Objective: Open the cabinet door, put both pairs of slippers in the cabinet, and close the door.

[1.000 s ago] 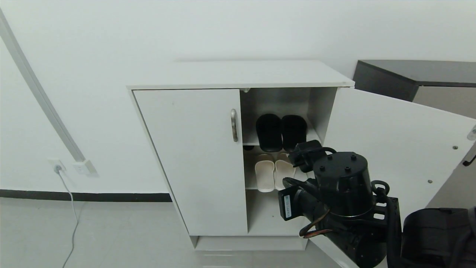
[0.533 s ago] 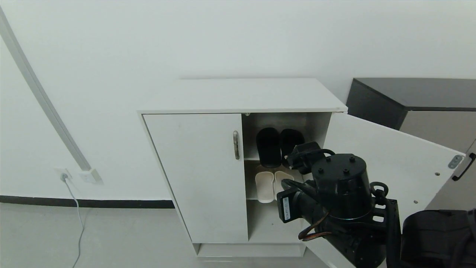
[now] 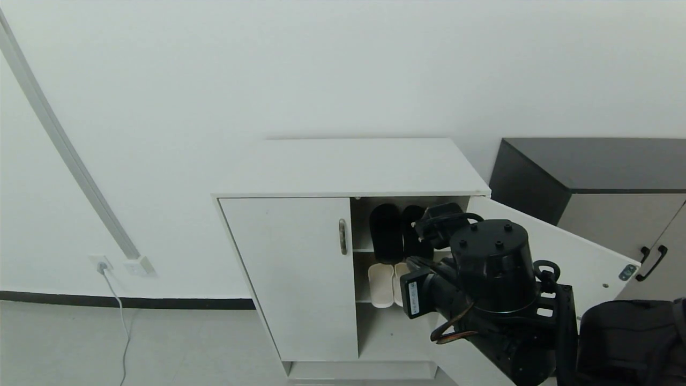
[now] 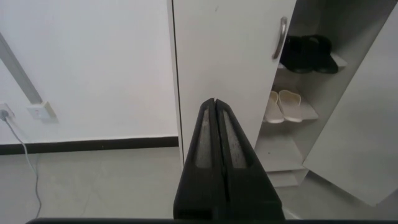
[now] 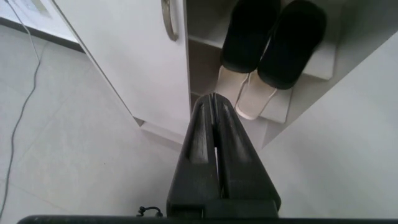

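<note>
Grey floor tiles (image 5: 74,137) spread beneath both grippers as the robot faces a white cabinet (image 3: 353,166) with its loading apparently done. Nearest the lens, the left gripper (image 4: 214,104) has its fingers pressed together and holds nothing, hanging in front of the closed left-hand door (image 3: 289,273). The right gripper (image 5: 213,98) is likewise pinched together and empty, aimed at the foot of the open compartment. In the head view, the right arm (image 3: 493,273) sits between that opening and the right-hand door (image 3: 563,257), which stands swung wide toward a dark cabinet (image 3: 589,171).

Inside, the black slippers (image 5: 273,37) lie side by side on the upper shelf, with the white slippers (image 5: 245,93) paired on the shelf below. A wall socket (image 3: 99,264) and its cable mark the plain white wall behind.

Only closing the door appears left, and that is where trouble could come. The arm occupies the door's swing path, so a push before it clears could pinch it against the frame. Narrow closed fingers may skid across the smooth panel. Any slipper end overhanging its shelf edge could stop the door short of shutting.
</note>
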